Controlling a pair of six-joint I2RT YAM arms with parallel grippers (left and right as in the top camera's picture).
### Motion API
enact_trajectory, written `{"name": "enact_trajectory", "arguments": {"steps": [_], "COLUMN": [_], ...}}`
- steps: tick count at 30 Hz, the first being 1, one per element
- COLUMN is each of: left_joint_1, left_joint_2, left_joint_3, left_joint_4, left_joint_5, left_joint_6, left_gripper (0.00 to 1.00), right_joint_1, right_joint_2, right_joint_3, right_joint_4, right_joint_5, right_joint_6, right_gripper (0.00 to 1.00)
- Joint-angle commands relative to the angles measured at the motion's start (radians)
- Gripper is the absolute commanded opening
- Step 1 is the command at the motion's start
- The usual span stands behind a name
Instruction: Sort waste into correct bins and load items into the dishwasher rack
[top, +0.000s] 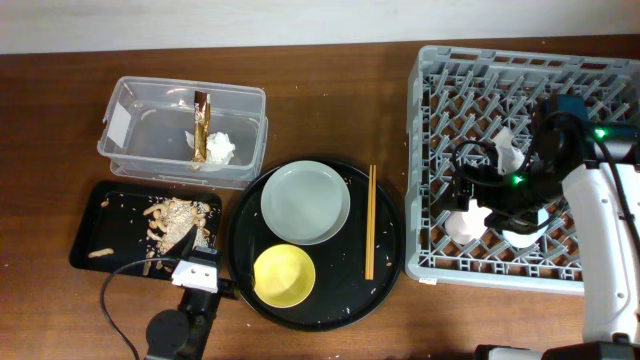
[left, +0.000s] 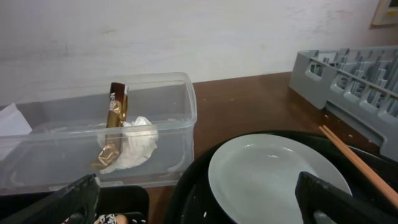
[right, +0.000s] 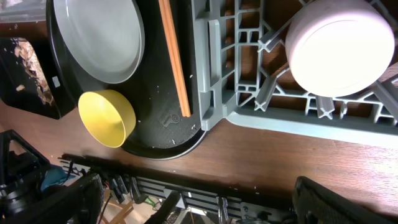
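Observation:
The clear tub (top: 150, 120) holds the brown-and-gold wrapper (top: 201, 125) and white tissue (top: 220, 150). The black rectangular tray (top: 90, 240) holds the food scraps (top: 175, 220). The grey-green plate (top: 305, 202), yellow bowl (top: 284, 277) and chopsticks (top: 371, 222) lie on the round black tray (top: 395, 262). A pink cup (top: 463, 225) sits upside down in the grey rack (top: 440, 70). My right gripper (top: 480, 200) is open and empty above the rack's front, beside the pink cup (right: 339, 46). My left gripper (left: 199, 202) is open and empty, raised between the black rectangular tray and the plate (left: 273, 180).
A bluish shape (top: 570, 104) shows behind my right arm in the rack; I cannot tell what it is. A black cable (top: 115, 290) loops in the air from my left arm. Bare wood lies between the tub and the rack.

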Motion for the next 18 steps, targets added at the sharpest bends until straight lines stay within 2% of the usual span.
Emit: {"name": "enact_trajectory", "arguments": {"steps": [1, 10, 13, 15, 16, 18], "left_joint_1": [0.006, 0.006, 0.006, 0.006, 0.006, 0.006], "left_joint_2": [-0.008, -0.008, -0.008, -0.008, -0.008, -0.008], "left_joint_3": [-0.004, -0.004, -0.004, -0.004, -0.004, -0.004], "left_joint_4": [-0.003, -0.003, -0.003, -0.003, -0.003, -0.003], "left_joint_5": [0.01, 0.01, 0.01, 0.01, 0.01, 0.01], "left_joint_6": [0.019, 0.019, 0.019, 0.019, 0.019, 0.019], "left_gripper": [1.0, 1.0, 1.0, 1.0, 1.0, 1.0], "right_joint_1": [0.006, 0.006, 0.006, 0.006, 0.013, 0.072], "right_joint_2": [0.002, 0.002, 0.002, 0.002, 0.002, -0.01], "right_joint_3": [0.0, 0.0, 0.0, 0.0, 0.0, -0.001], "right_joint_4": [0.0, 0.008, 0.179, 0.19, 0.172, 0.14], "right_joint_5": [-0.005, -0.01, -0.017, -0.048, -0.123, -0.157], "right_joint_6": [-0.008, 0.0, 0.004, 0.05, 0.061, -0.042], "right_gripper": [0.98, 0.99, 0.98, 0.98, 0.98, 0.98]}}
